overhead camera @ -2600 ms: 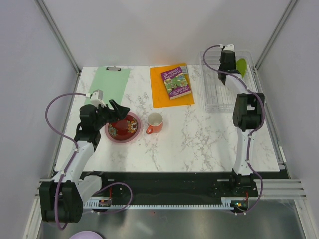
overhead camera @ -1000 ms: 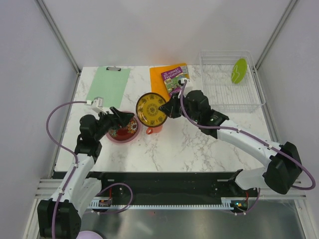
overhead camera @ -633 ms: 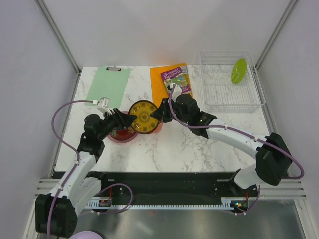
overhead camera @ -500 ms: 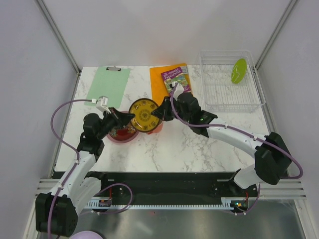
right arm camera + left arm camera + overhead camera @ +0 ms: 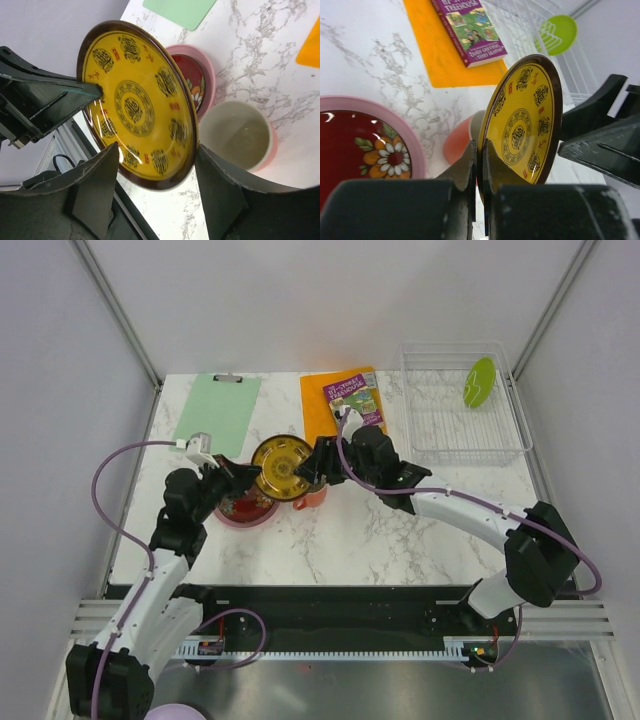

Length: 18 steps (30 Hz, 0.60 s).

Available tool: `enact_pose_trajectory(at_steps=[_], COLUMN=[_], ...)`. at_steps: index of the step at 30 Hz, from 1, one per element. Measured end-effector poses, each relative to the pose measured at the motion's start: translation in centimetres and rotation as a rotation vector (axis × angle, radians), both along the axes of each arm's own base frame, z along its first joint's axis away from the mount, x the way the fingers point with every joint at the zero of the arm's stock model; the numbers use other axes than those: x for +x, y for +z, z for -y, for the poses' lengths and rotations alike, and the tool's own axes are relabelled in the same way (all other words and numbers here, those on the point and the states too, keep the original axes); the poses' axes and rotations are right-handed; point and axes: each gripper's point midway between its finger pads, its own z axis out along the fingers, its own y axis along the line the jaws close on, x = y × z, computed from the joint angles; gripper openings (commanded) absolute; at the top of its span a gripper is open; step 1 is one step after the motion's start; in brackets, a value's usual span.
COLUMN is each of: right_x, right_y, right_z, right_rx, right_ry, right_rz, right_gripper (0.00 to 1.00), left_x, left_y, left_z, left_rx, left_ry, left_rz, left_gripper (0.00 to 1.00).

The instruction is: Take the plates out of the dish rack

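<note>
The brown-and-yellow patterned plate (image 5: 280, 468) (image 5: 525, 125) (image 5: 135, 105) stands on edge in the air between both arms, above the mug. My left gripper (image 5: 247, 478) (image 5: 480, 160) is shut on its left rim. My right gripper (image 5: 315, 466) (image 5: 157, 172) is open, its fingers straddling the plate's other edge. The dark red patterned plate (image 5: 243, 504) (image 5: 365, 145) lies inside the pink plate (image 5: 222, 511) (image 5: 417, 155) on the table below. A lime green plate (image 5: 478, 381) (image 5: 559, 31) stands in the clear dish rack (image 5: 425, 415) (image 5: 520, 17) at the back right.
An orange-and-white mug (image 5: 313, 497) (image 5: 240, 135) stands just right of the stacked plates. A book (image 5: 355, 402) lies on an orange mat (image 5: 325, 425) behind it. A green clipboard (image 5: 218, 410) lies at the back left.
The right arm carried the yellow plate left to the left gripper. The left gripper shut on its rim and the right gripper then opened.
</note>
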Motion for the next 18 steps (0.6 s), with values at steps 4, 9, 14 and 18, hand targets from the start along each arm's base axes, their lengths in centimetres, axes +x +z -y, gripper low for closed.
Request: enact_pose_trajectory(at_steps=[4, 9, 14, 18], right_x=[1.0, 3.1, 3.7, 3.2], right_y=[0.8, 2.9, 4.1, 3.9], right_z=[2.0, 8.0, 12.9, 14.6], right_rx=[-0.013, -0.019, -0.064, -0.104], right_ry=[-0.041, -0.184, -0.299, -0.328], right_rz=[0.018, 0.076, 0.124, 0.139], right_gripper=[0.72, 0.75, 0.76, 0.76], left_x=[0.4, 0.8, 1.3, 1.5], left_y=[0.0, -0.3, -2.2, -5.1], left_z=[-1.9, -4.7, -7.5, -9.2], left_rx=[0.049, 0.104, 0.152, 0.194], left_ry=[0.102, 0.249, 0.38, 0.453], left_rz=[-0.017, -0.056, -0.131, -0.217], left_gripper=[0.02, 0.02, 0.02, 0.02])
